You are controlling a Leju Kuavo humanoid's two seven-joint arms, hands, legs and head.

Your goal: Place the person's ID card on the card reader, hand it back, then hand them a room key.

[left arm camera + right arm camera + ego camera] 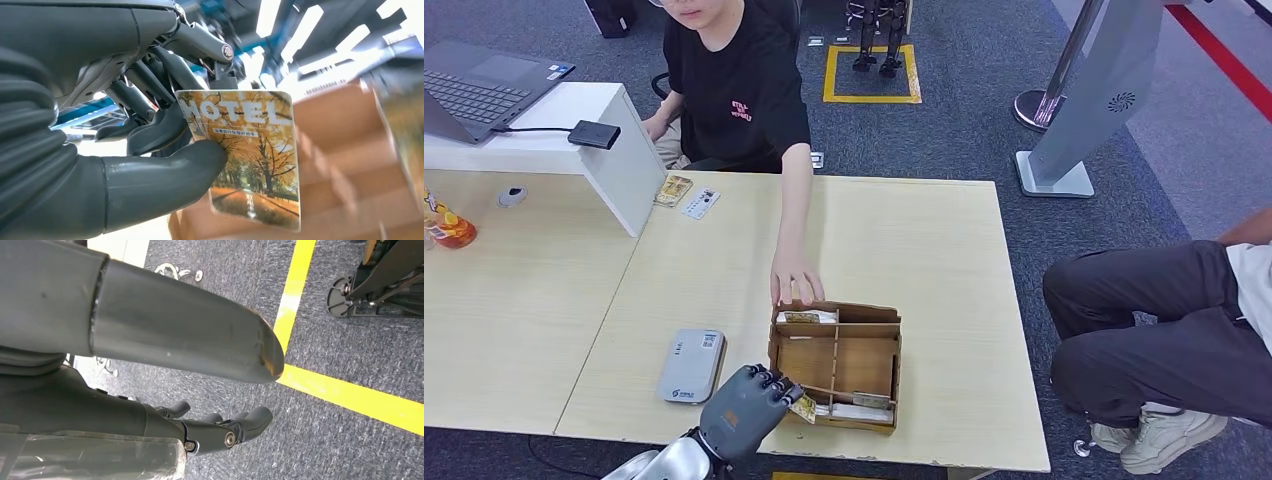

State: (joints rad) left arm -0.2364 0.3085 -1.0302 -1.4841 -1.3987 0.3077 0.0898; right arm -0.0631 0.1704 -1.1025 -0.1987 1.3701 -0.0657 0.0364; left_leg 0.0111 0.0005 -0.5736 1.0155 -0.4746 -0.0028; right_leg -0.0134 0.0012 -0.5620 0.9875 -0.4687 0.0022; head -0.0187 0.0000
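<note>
careful, your left hand (742,402) pinches the room key (248,155) just by the wooden box (836,364) on the tabletop (924,250). your right hand (215,432) hangs open. a thin pinch could let the key slip.

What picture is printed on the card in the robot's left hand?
Autumn trees in orange and yellow on the card; clearest in the left wrist view.

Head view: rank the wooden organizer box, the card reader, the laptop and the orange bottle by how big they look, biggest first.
1. wooden organizer box
2. laptop, cut off by the frame edge, so its rank against the box is unsure
3. card reader
4. orange bottle, also partly cut off
</note>
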